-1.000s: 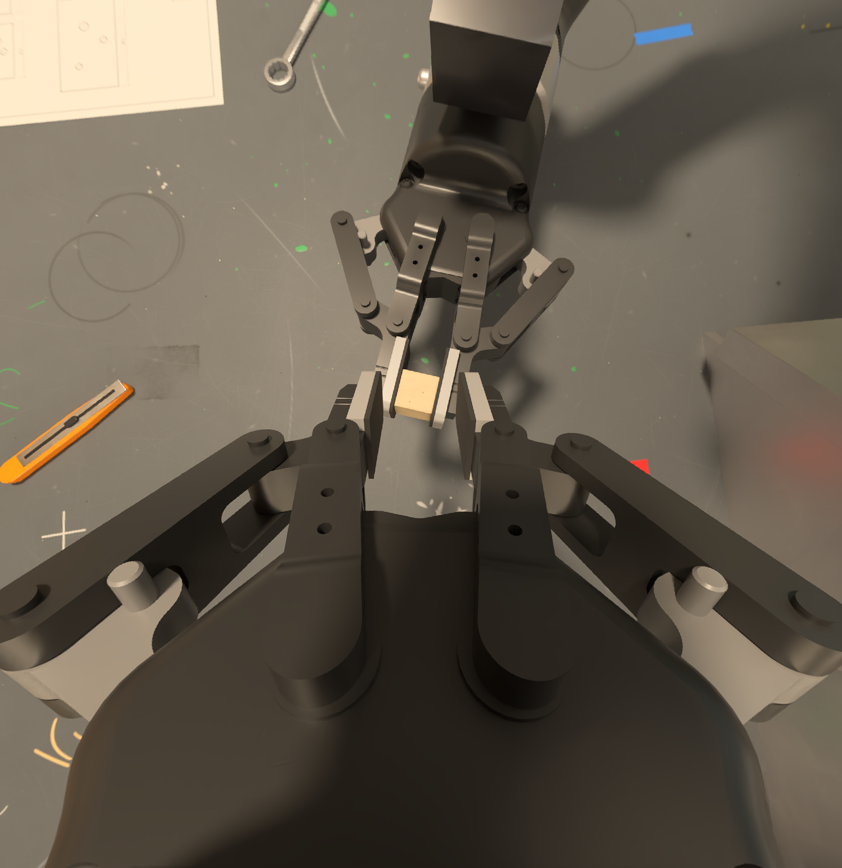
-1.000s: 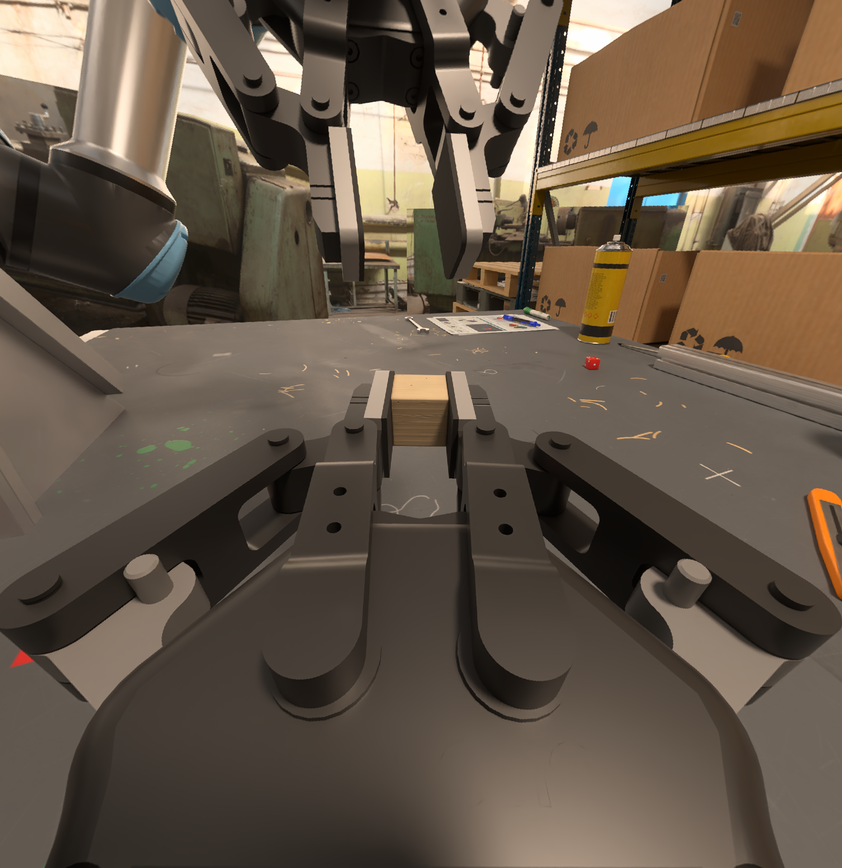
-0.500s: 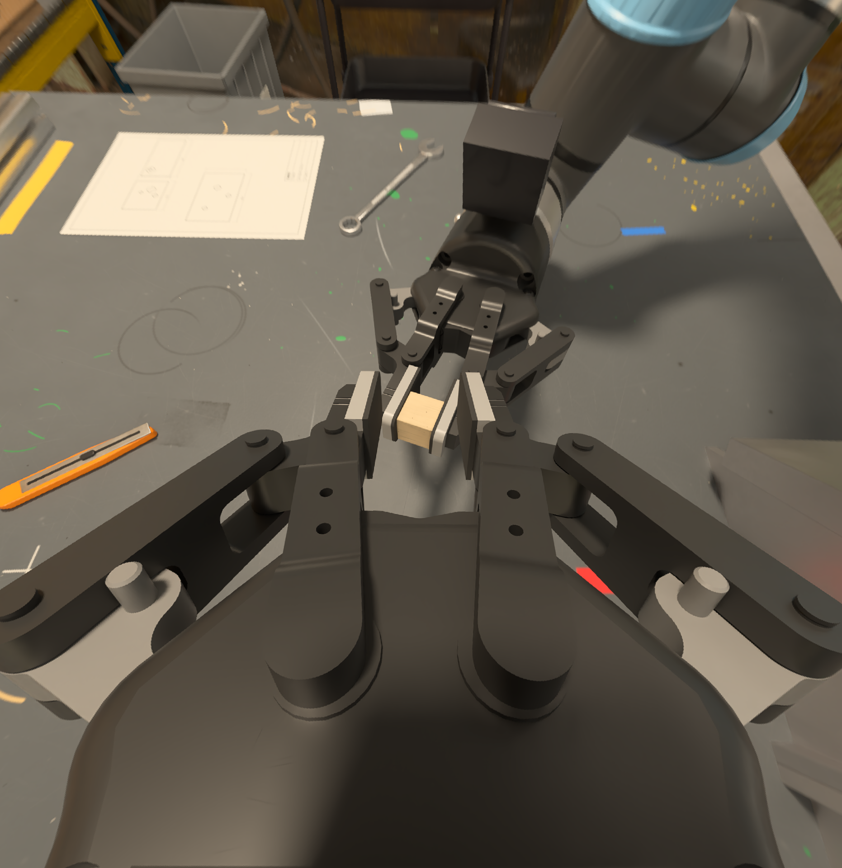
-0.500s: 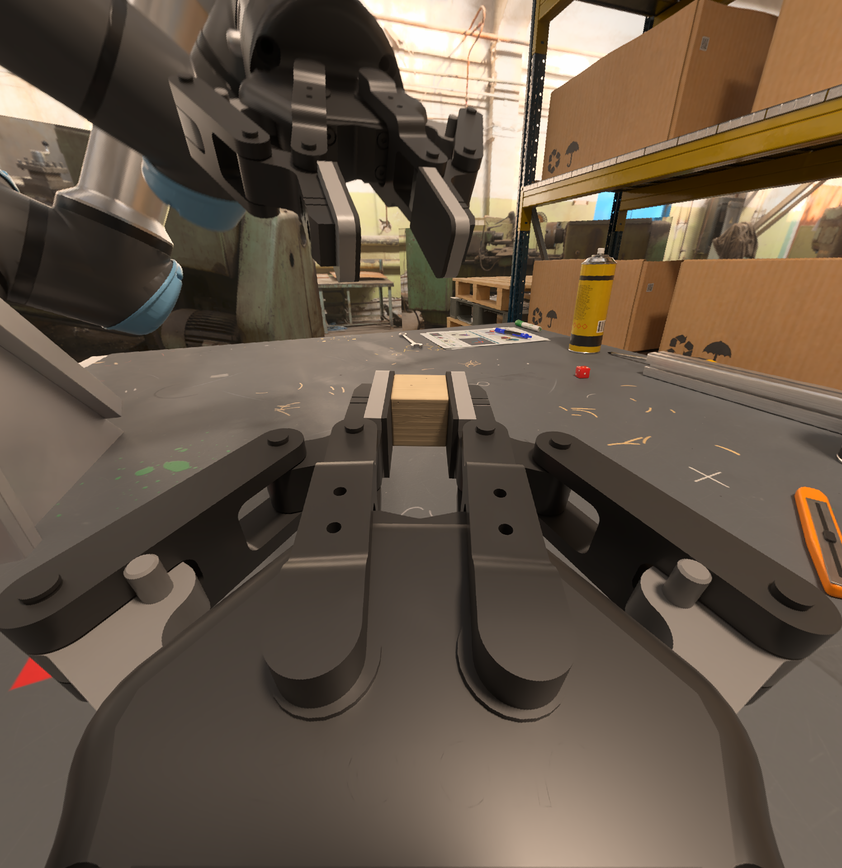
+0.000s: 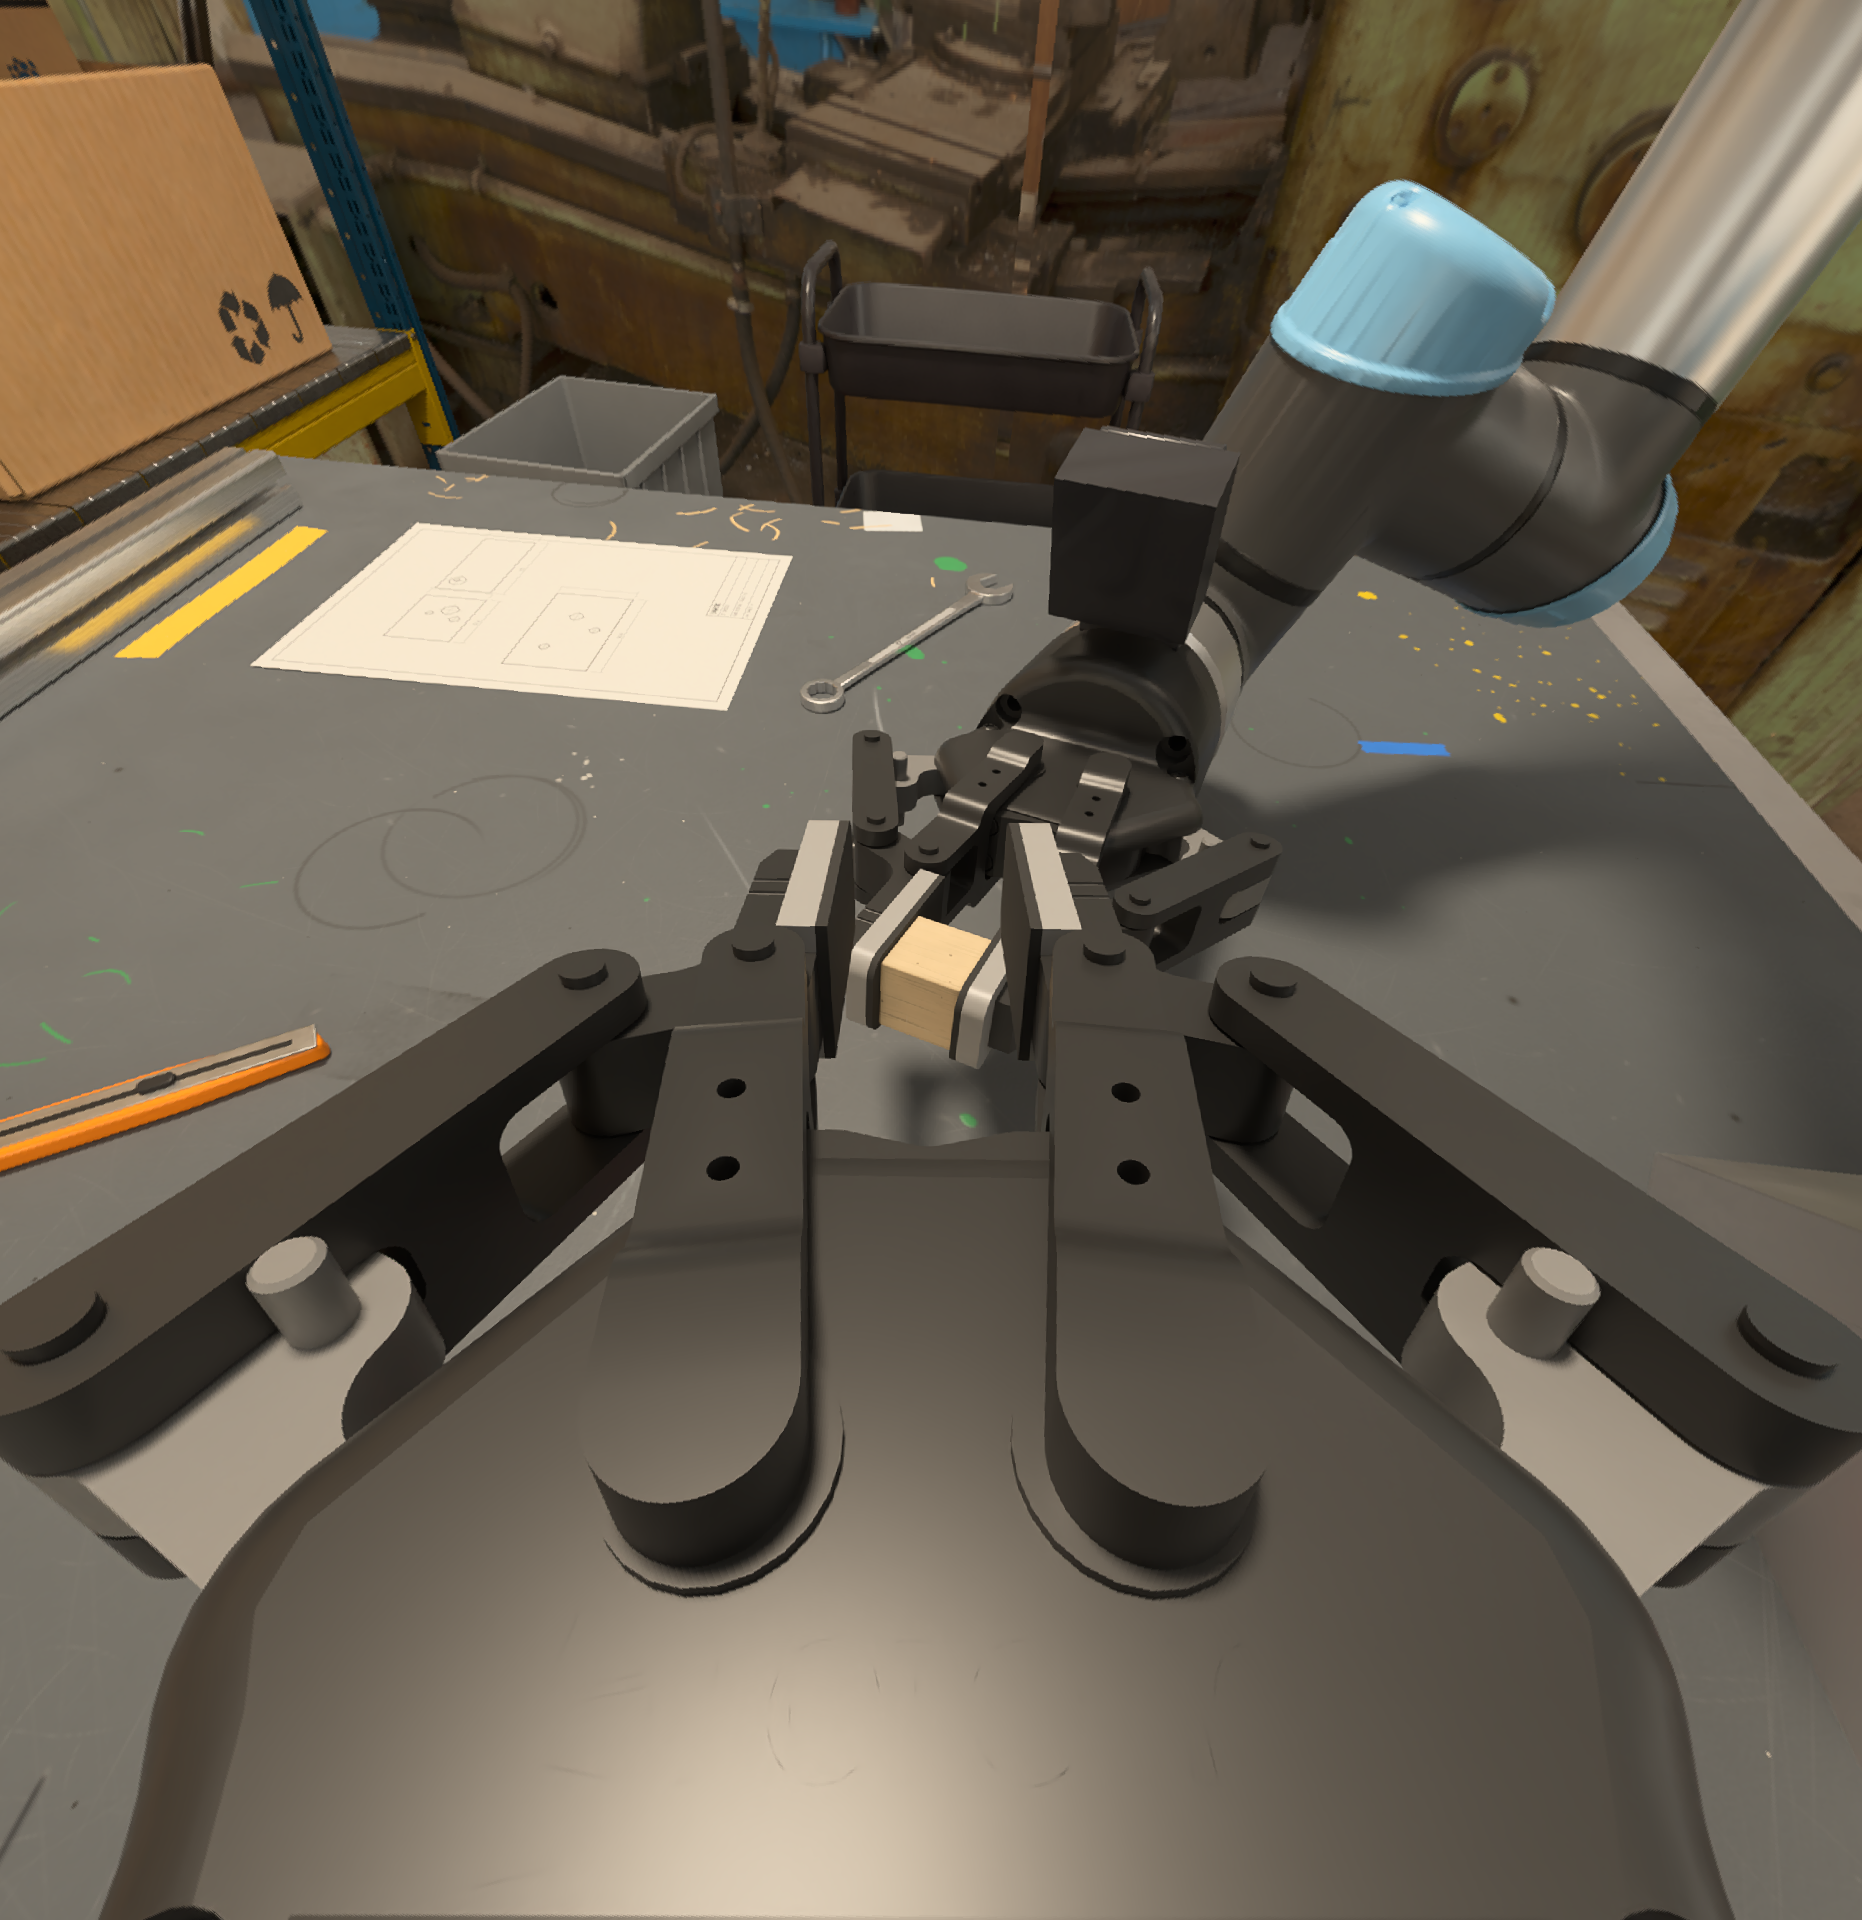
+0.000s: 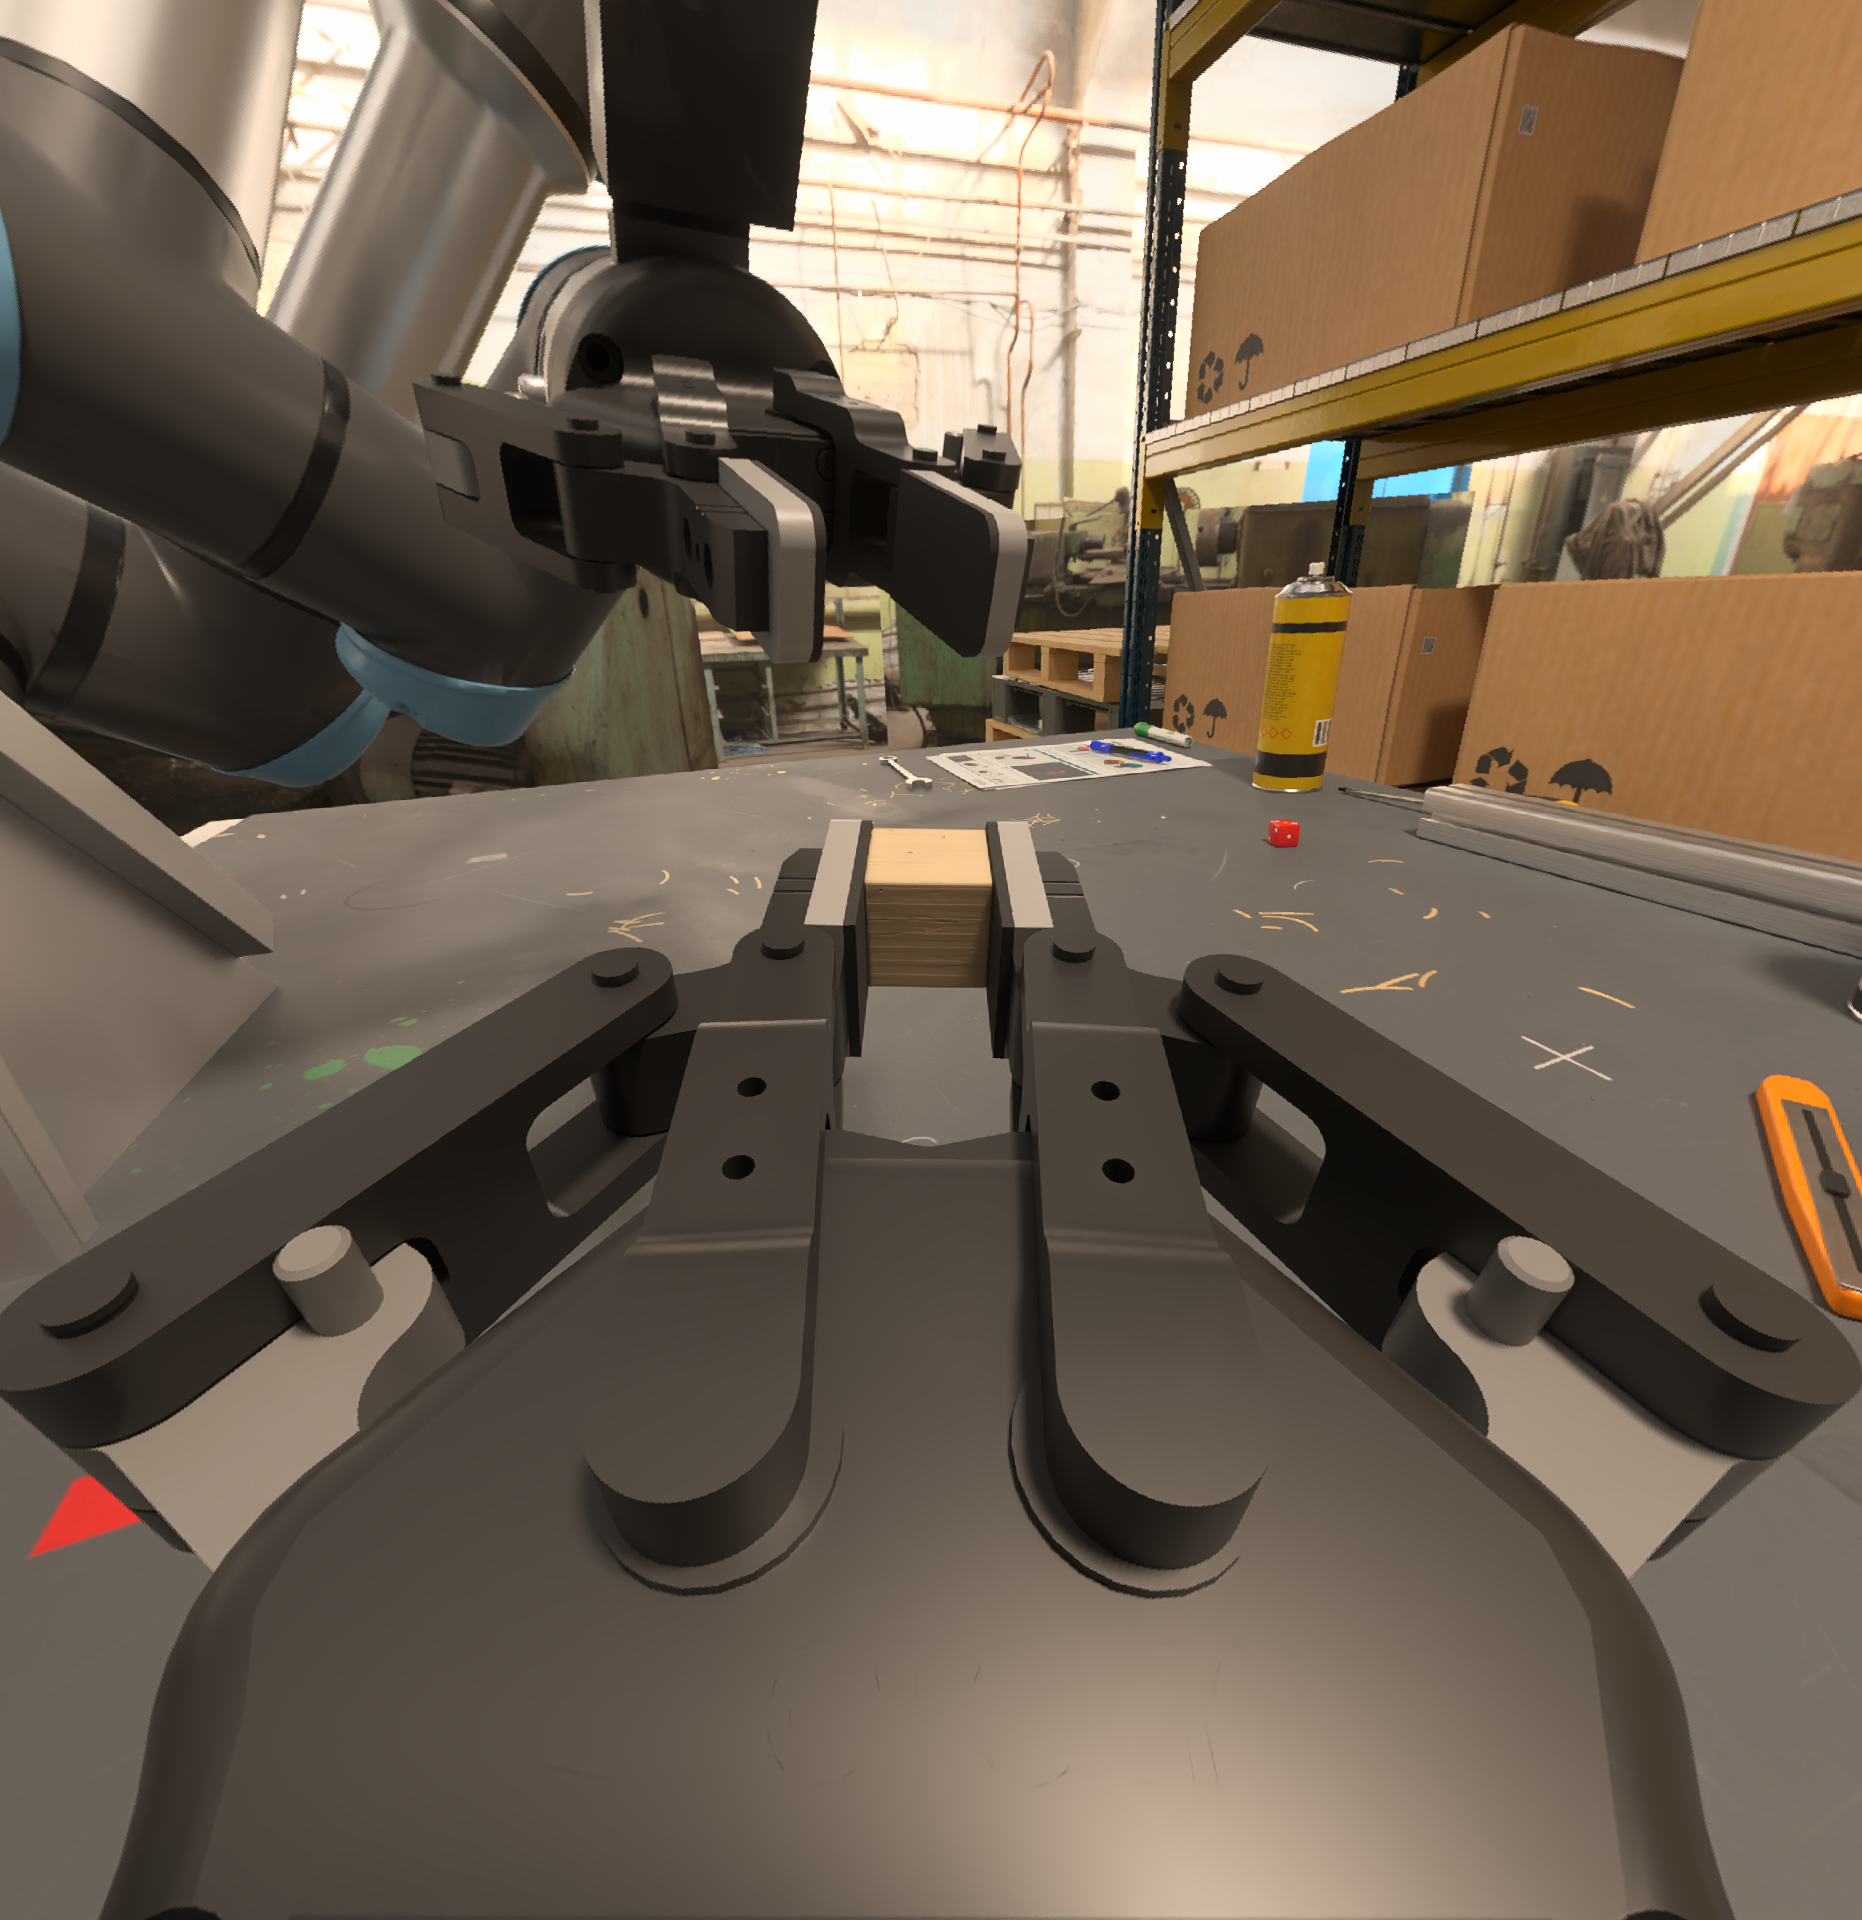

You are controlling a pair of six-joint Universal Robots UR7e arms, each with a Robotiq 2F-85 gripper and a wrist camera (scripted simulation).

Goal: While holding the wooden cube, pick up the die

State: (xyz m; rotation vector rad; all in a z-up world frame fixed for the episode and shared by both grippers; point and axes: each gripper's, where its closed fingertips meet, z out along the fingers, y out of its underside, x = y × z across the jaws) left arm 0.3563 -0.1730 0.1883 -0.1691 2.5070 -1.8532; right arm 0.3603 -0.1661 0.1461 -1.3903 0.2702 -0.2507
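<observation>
My right gripper (image 6: pixel 927 868) is shut on the pale wooden cube (image 6: pixel 927 914) and holds it just above the grey table. The cube also shows in the left wrist view (image 5: pixel 925 985), between the right gripper's pads. My left gripper (image 5: pixel 927 894) is open and empty, above and short of the cube; in the right wrist view it hangs tilted above the table (image 6: pixel 885 582). The small red die (image 6: pixel 1283 833) lies on the table ahead and to the right of the right gripper. It does not show in the left wrist view.
A yellow spray can (image 6: pixel 1303 686) stands behind the die, beside a sheet with pens (image 6: pixel 1062 764) and a wrench (image 6: pixel 906 774). An orange utility knife (image 6: pixel 1826 1195) and a metal bar (image 6: pixel 1633 847) lie at the right. A drawing sheet (image 5: pixel 532 613) and another wrench (image 5: pixel 906 644) lie beyond.
My left gripper has swung lower and tilted from pointing down to nearly level, still open. My right gripper keeps hold of the cube.
</observation>
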